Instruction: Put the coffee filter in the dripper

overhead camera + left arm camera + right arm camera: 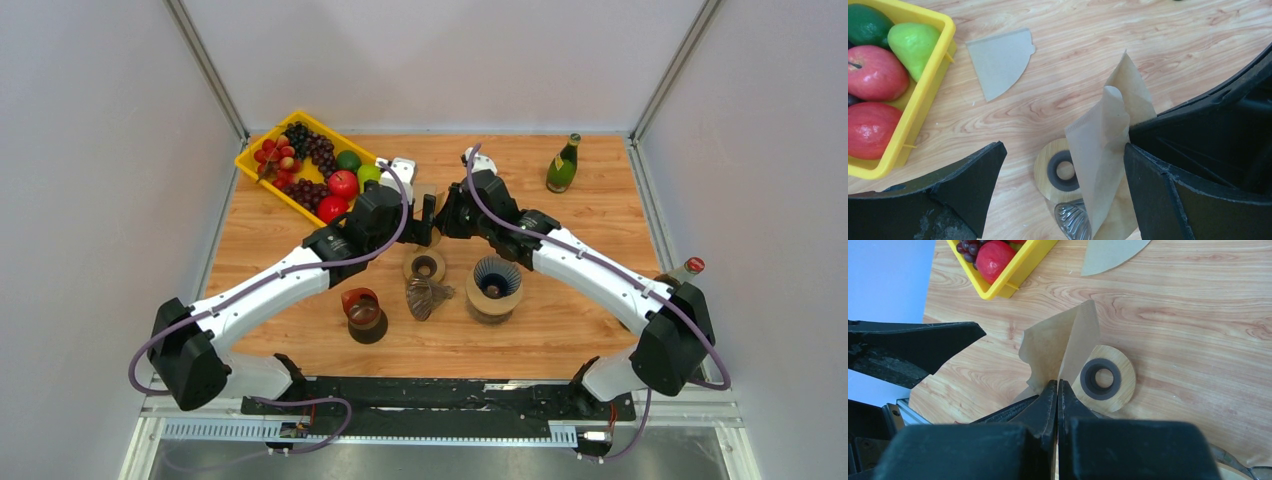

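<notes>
The wooden table point(600, 170) carries everything.

The left arm point(270, 290) reaches from 7 o'clock and the right arm point(600, 275) from 5 o'clock. They meet just past the table's middle.

A yellow tray point(266, 134) of fruit sits at 11 o'clock.

The dripper point(494, 285), a dark ribbed cone in a wooden collar, stands upright near the middle, a little toward 4 o'clock, with nothing in it.

A green bottle point(563, 165) stands at 1 o'clock and a red-capped bottle point(685, 270) at 3 o'clock by the edge. A brown cup point(363, 312) stands at 7 o'clock of the middle.

A wooden ring point(425, 266) lies flat at the centre, with a ribbed metal cone point(428, 296) on its side just beside it at 6 o'clock.

The right gripper point(1058, 385) is clenched on the coffee filter point(1058, 345), pinching its right edge. The brown paper stands up, partly unfolded, above the ring. That puts it at 10 o'clock of the dripper and apart from it.

The left gripper point(1064, 147) is released and spread wide, with 1 finger on each side of the filter, grasping nothing.

A 2nd filter point(1000, 60) lies flat on the table beside the tray.
</notes>
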